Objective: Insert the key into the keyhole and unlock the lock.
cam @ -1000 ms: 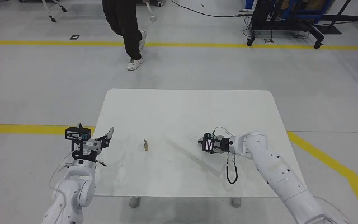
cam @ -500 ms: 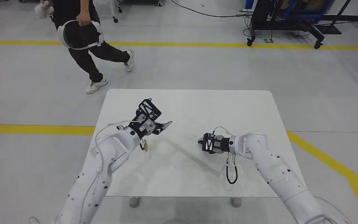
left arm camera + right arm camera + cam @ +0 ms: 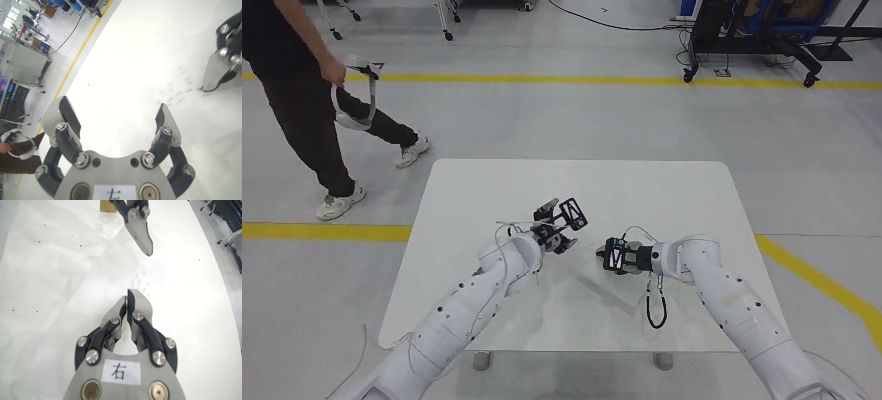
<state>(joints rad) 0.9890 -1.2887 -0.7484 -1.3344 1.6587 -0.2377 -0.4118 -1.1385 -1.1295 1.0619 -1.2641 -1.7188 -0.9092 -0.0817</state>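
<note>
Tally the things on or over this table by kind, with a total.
Grippers: 2, left gripper open, right gripper shut.
Lock: 1, brass.
Key: 1, thin metal edge pinched in the right gripper.
Total: 4.

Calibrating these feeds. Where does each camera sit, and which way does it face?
Top: above the arms, looking down at the table; both arms show.
Left wrist: behind the open left gripper, facing the right gripper across the table.
Right wrist: behind the right gripper, shut on the key, facing the padlock and left gripper.
Shared: each wrist view shows the other gripper.
</note>
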